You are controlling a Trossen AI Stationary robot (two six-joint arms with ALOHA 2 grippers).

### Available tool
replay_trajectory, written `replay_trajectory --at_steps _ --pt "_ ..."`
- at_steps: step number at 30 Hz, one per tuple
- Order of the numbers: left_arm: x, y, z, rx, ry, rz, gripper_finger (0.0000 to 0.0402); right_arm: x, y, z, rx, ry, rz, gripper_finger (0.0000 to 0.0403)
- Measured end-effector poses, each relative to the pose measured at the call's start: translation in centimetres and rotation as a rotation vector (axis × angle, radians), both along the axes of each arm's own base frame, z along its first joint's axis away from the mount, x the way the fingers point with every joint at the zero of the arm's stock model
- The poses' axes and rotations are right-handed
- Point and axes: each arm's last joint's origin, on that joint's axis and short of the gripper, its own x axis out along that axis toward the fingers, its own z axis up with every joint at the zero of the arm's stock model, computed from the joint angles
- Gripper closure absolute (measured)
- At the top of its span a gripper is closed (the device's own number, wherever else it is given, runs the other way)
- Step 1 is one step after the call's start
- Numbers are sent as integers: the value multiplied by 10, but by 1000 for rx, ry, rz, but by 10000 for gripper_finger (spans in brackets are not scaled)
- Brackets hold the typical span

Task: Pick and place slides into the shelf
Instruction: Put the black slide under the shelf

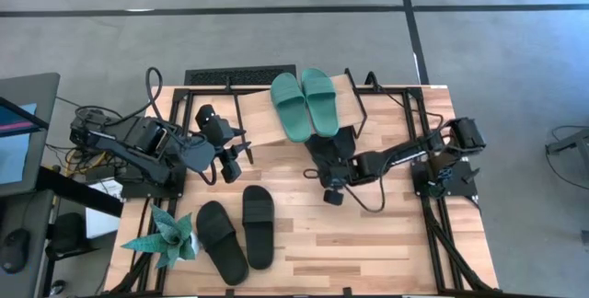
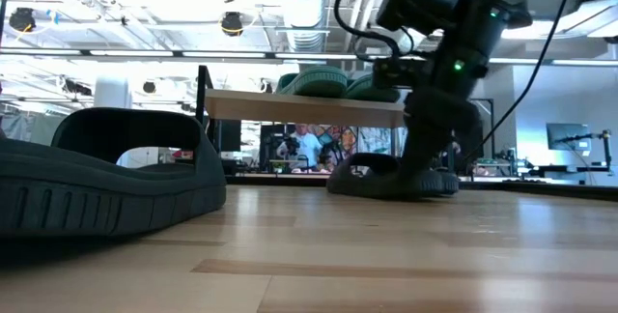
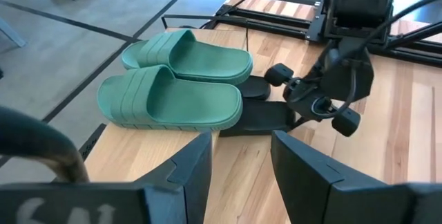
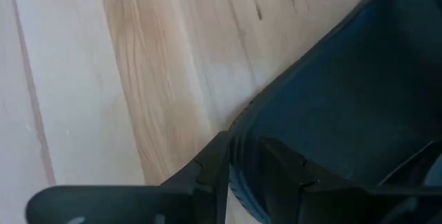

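On top of the shelf (image 1: 276,119), a slanted light plank at the far middle of the tabletop (image 1: 368,243), two teal green slides (image 1: 305,103) are lying side by side, touching each other; the left wrist view is showing them (image 3: 176,86) strap-up on the plank. Just in front of the shelf's right part, a black slide (image 2: 391,176) is sitting on the wood, with what looks like a second dark sole just beside it (image 3: 259,113). The right claw (image 4: 242,175) is straddling the rim of this black slide (image 4: 345,113), its two fingers still open around the edge, one inside and one outside. In the overhead view the right claw (image 1: 333,188) is lying low over that shoe, its arm reaching in from the right side of the tabletop.

Nearer the front edge, two more black slides (image 1: 236,227) are lying close together and slightly angled apart; one of them (image 2: 97,173) is filling the left of the low view. A teal paper plant (image 1: 166,240) is standing just beside them, at the front left corner.

The left claw (image 3: 238,162) is hovering with its fingers spread, gripping nothing, near the shelf's left end and facing across toward the green pair. In the overhead view the left claw (image 1: 230,155) is sitting well apart from the right one.
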Motion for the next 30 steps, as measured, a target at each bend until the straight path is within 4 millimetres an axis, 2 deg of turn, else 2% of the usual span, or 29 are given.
replay_trajectory --at_steps 16,30 --pt "-2 -5 -1 6 9 -22 262 12 -36 8 -3 -75 -77 337" --pt "-3 -5 -1 6 17 -16 262 15 -23 10 3 -108 -37 335"
